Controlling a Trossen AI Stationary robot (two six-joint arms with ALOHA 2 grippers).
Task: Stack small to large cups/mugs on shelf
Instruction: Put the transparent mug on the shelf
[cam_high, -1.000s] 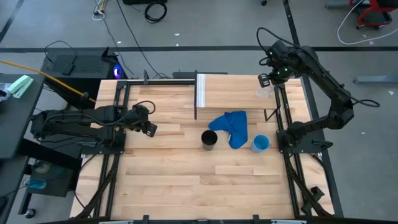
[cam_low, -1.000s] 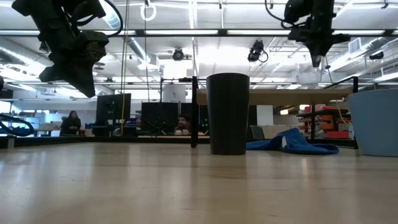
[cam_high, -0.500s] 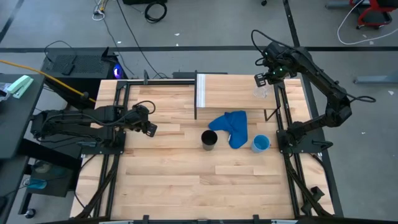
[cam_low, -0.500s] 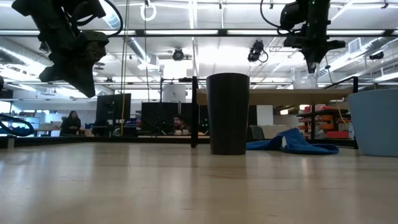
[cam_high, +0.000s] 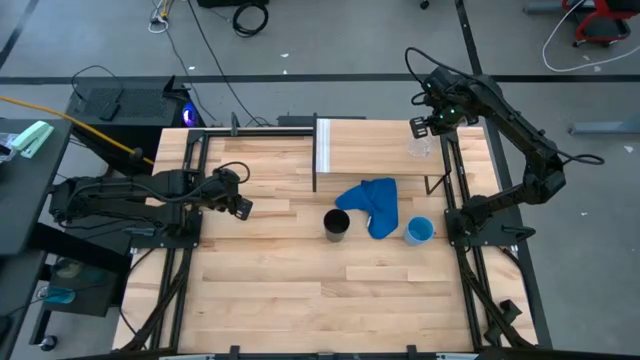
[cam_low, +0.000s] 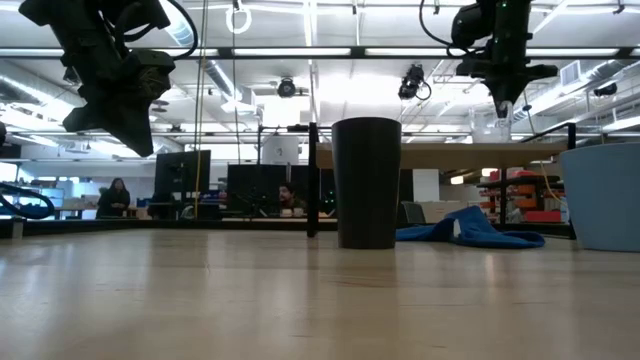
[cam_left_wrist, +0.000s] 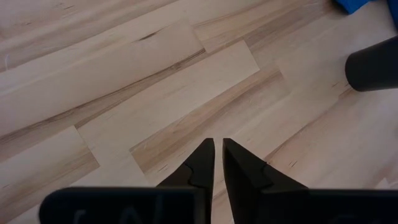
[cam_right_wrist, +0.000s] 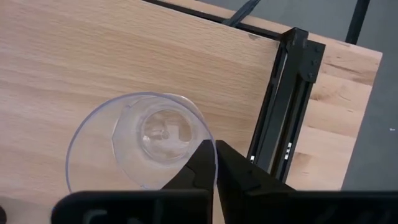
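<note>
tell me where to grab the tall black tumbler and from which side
Grip the tall black tumbler by its upper wall or rim, coming from above. It stands upright with its mouth open upward on the wooden plank tabletop, so one finger can probably go inside the rim. The crumpled blue cloth lies close on one side; the side facing the left gripper looks free.

You have a tall black plastic tumbler (cam_high: 337, 223) near the worktop's middle, a crumpled royal-blue cloth (cam_high: 372, 203) beside it, and a short bright blue cup (cam_high: 419, 231) toward the right edge. The small clear glass (cam_right_wrist: 142, 147) shows pale beech through its walls. The light plank tabletop (cam_left_wrist: 155, 93) is streaked tan and cream.
</note>
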